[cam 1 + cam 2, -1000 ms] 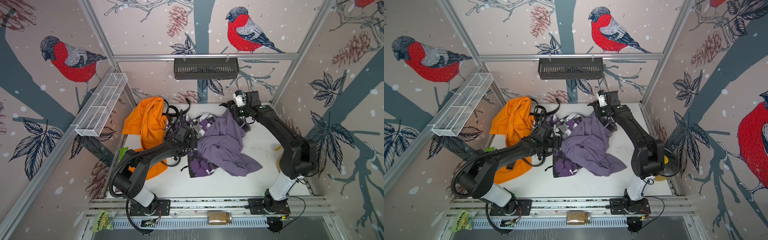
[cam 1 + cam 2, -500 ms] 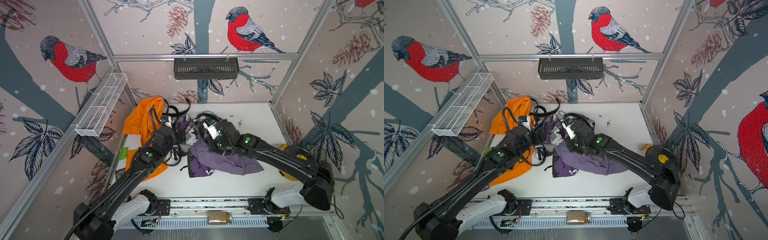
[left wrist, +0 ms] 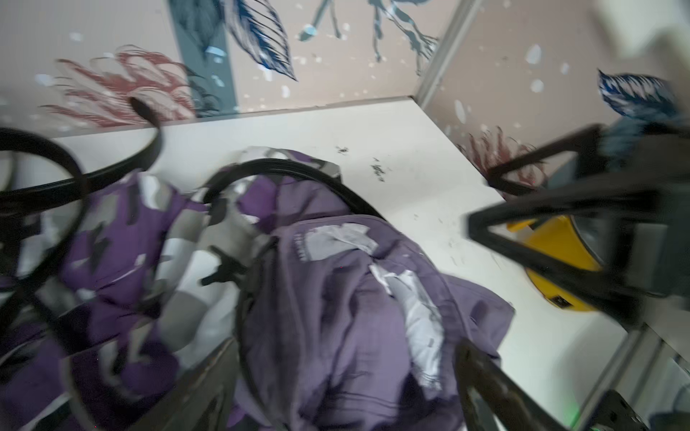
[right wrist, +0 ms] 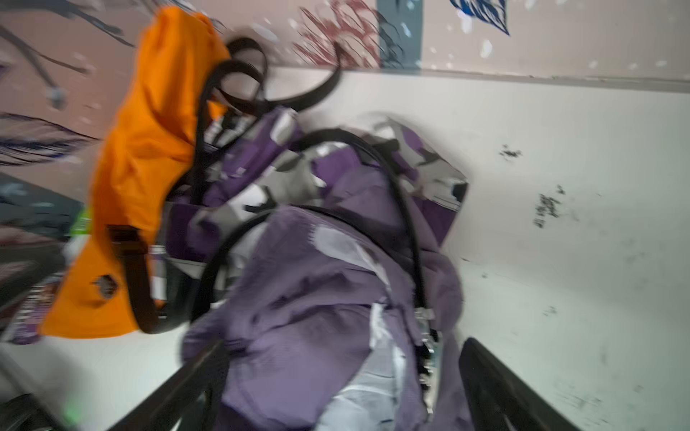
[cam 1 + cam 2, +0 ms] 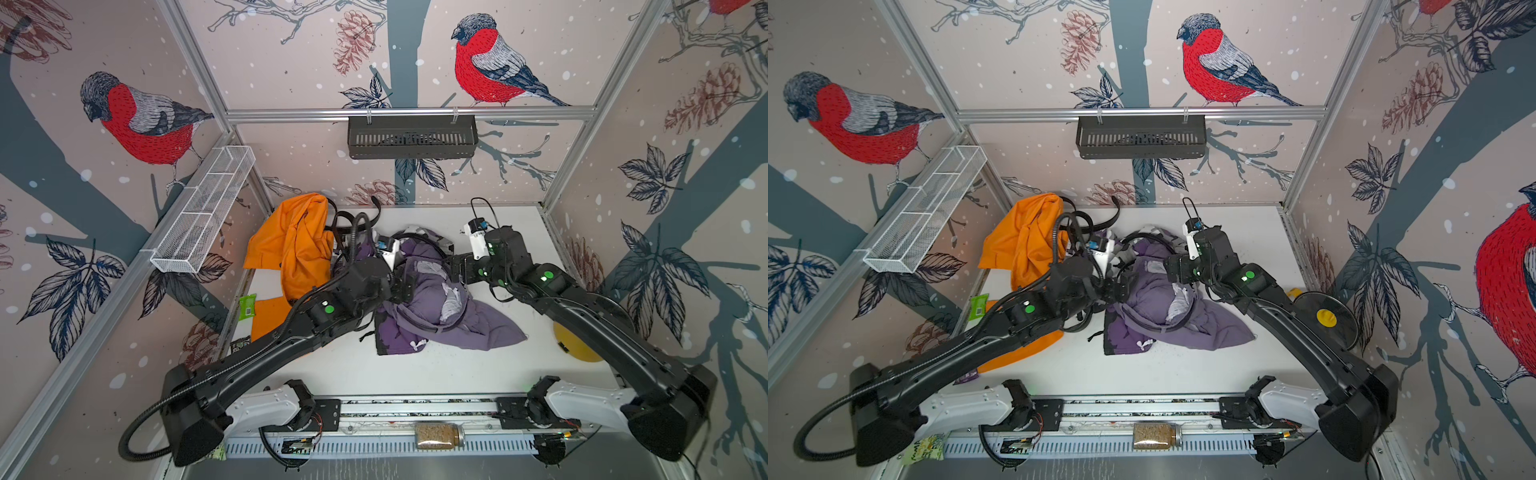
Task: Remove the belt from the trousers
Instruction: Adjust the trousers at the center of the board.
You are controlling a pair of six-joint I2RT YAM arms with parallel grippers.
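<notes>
Left jaws and right jaws both stand spread wide and empty on opposite sides of the crumpled lilac cloth trousers (image 5: pixel 478 324) on the white worktop (image 5: pixel 436 374), seemingly poised to seize the black strap belt (image 3: pixel 283 163) looped through their waistband.

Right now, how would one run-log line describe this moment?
left gripper: open, at trousers | right gripper: open, at trousers | belt: looped around waist, not removed
</notes>
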